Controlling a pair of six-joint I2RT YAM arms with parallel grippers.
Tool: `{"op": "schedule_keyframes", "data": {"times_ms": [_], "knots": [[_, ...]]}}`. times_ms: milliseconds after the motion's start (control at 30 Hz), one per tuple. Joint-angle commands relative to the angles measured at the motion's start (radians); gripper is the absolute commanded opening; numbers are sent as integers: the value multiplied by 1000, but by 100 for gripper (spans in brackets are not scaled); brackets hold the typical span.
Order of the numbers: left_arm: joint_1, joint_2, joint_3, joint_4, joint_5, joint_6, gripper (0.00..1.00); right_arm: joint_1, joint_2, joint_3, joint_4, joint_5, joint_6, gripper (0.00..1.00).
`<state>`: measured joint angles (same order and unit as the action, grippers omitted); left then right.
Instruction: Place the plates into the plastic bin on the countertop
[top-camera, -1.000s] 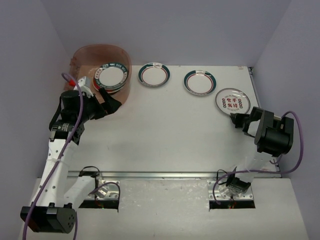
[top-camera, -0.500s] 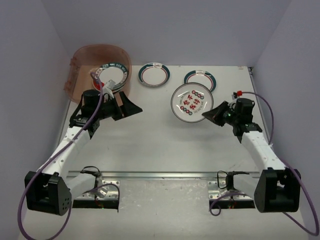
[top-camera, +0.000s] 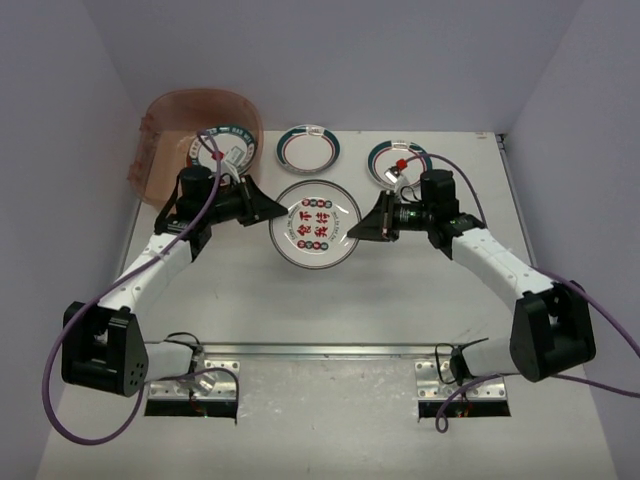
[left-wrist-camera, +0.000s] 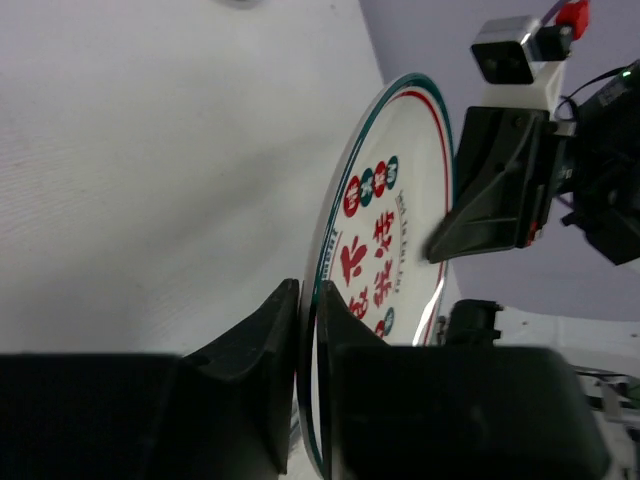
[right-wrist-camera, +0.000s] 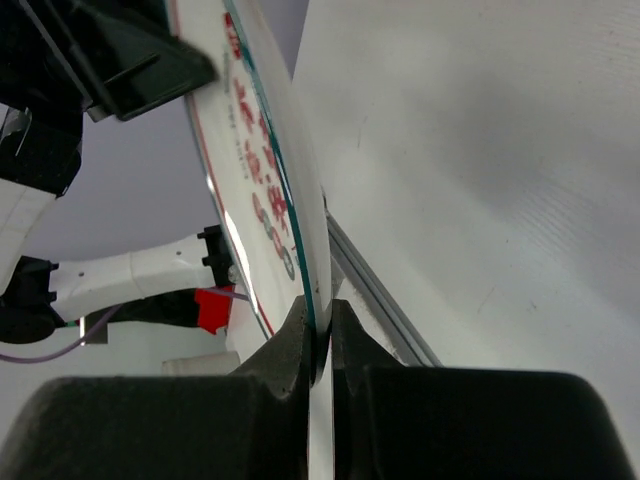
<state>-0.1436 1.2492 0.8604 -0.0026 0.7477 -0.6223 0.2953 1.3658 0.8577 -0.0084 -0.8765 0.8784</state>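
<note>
The red-character plate (top-camera: 315, 224) is pinched at opposite rims by the left gripper (top-camera: 272, 210) and right gripper (top-camera: 362, 228) over the countertop (top-camera: 300, 300). Behind, one green-rimmed plate (top-camera: 381, 152) is half hidden by the right arm (top-camera: 480, 250).

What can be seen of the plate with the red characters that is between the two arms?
The plate is round, white and glossy, perhaps ceramic. Its rim carries a thin green line and a red one; inside, small red and green badges ring four big red characters. It faces up, roughly level, over the middle of the countertop, seemingly lifted off it. The left pincer is shut on its left rim, the right pincer on the opposite rim.
</note>
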Motion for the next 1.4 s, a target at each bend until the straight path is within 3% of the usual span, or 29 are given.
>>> {"op": "schedule_keyframes", "data": {"times_ms": [0,33,100,133,167,333,433,500,700,967,1100,1200,1300,1367], "knots": [[-2,12,51,29,-48,5,0,18,27,40,192,-117,62,1],[1,6,62,23,-92,-3,0,15,33,38,201,-125,69,16],[28,-14,87,17,-135,-46,0,-8,38,26,205,-113,72,79],[48,-21,96,12,-173,-68,0,-22,36,17,200,-100,69,96],[99,-32,116,-13,-209,-100,0,-56,28,0,184,-73,67,99],[347,-63,239,-148,-426,-181,0,-191,-8,-150,123,45,37,99],[434,-28,292,-181,-584,-215,0,-220,-23,-201,118,47,13,99],[451,76,382,-216,-674,-210,0,-227,-33,-226,120,53,7,99],[458,511,700,-272,-598,-187,0,-229,-26,-308,231,35,49,99],[453,778,945,-313,-509,-168,2,-235,-27,-349,262,45,34,99],[442,817,970,-312,-498,-157,18,-234,-14,-365,272,41,23,99],[423,833,976,-324,-515,-140,53,-234,-4,-371,272,54,11,99],[391,879,1049,-384,-569,-125,73,-234,21,-361,272,52,10,99],[374,920,1123,-479,-609,-117,81,-234,31,-354,272,51,9,99]]}}
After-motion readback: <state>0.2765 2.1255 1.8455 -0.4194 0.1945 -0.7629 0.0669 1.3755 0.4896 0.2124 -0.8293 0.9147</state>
